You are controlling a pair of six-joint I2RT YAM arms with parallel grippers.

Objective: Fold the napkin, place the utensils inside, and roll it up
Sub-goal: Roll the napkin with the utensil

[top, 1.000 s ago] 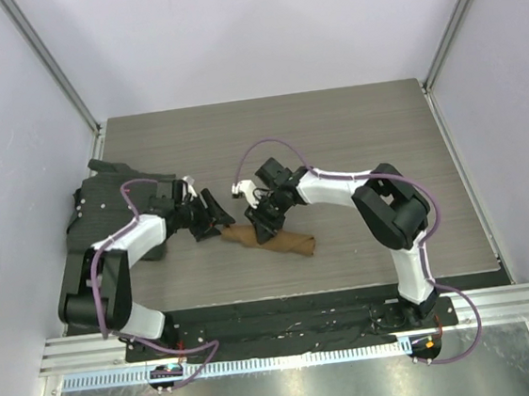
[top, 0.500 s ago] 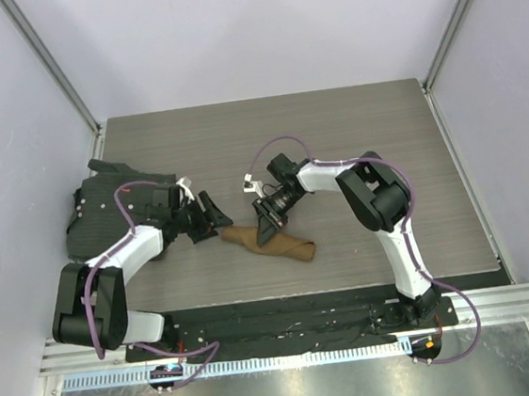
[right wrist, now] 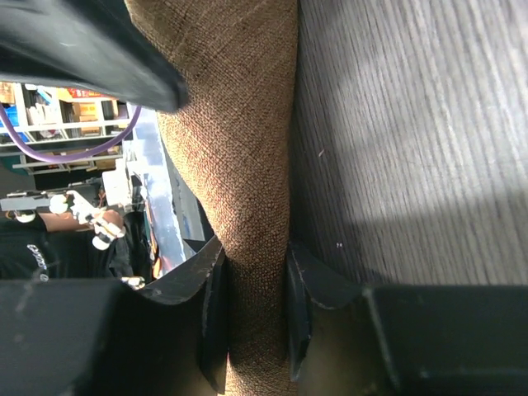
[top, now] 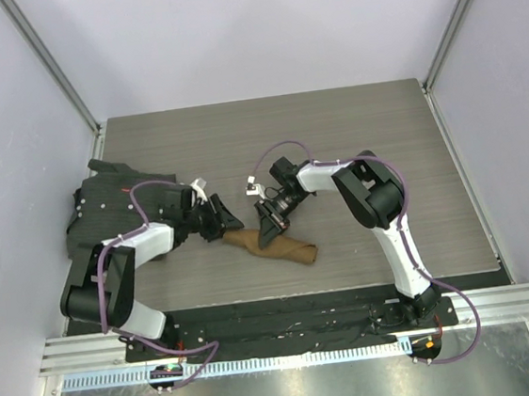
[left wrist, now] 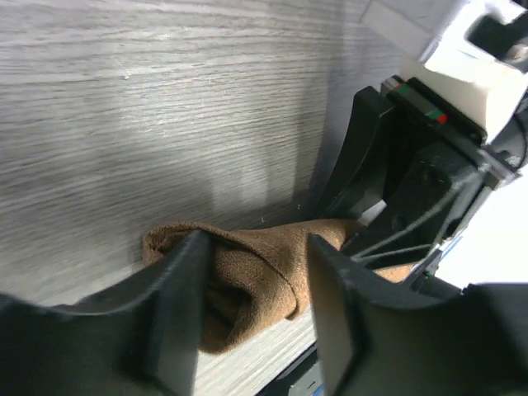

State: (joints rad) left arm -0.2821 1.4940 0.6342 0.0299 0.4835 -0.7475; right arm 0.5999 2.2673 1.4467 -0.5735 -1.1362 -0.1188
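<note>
Between the fingers of the right gripper (right wrist: 254,272) the rolled napkin (top: 284,246) sits pinched, its other end straddled by the half-open left gripper (left wrist: 257,256).

A grey wood-grain table (top: 333,125) fills the middle of the overhead view, boxed in by plain pale walls (top: 248,39) at the back and both sides. Two slanted metal frame posts (top: 52,64) rise from the table's far corners. A dark grey-black textured mat (top: 100,206) lies rumpled at the table's left edge. Along the near edge runs a black base plate (top: 286,314), then a ribbed aluminium rail (top: 73,355), a thin blue-and-white strip (top: 291,359) and a shiny metal sheet (top: 285,394). Blurred shelving (right wrist: 66,115) shows past the table in the right wrist view.
</note>
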